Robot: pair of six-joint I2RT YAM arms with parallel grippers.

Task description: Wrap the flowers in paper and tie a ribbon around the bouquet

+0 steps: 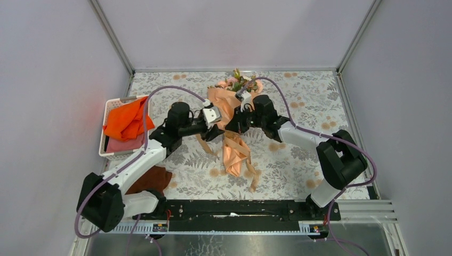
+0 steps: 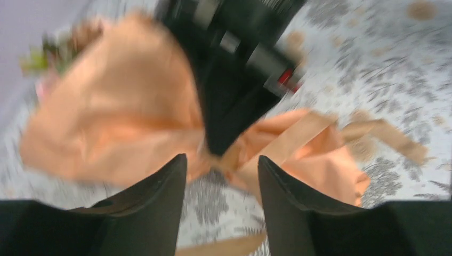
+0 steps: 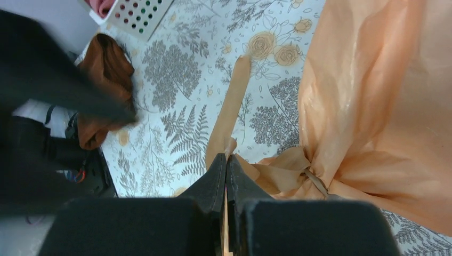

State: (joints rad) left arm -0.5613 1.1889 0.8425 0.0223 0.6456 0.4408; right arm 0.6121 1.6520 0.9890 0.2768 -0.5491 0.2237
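Tying stage: the right gripper (image 3: 226,160), jaws pinched shut on the ribbon (image 3: 229,106), has the cinched waist of the bouquet (image 3: 373,106) just right of its fingertips; the left gripper (image 2: 222,158), parted and empty, probably must next catch the loose ribbon end ahead of it.

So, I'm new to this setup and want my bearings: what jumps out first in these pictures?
The bouquet, a peach-orange cone with pink roses at its far end, lies mid-table. The right tool is shut on the ribbon; the left tool hangs open. An orange cloth fills the white basket at left.
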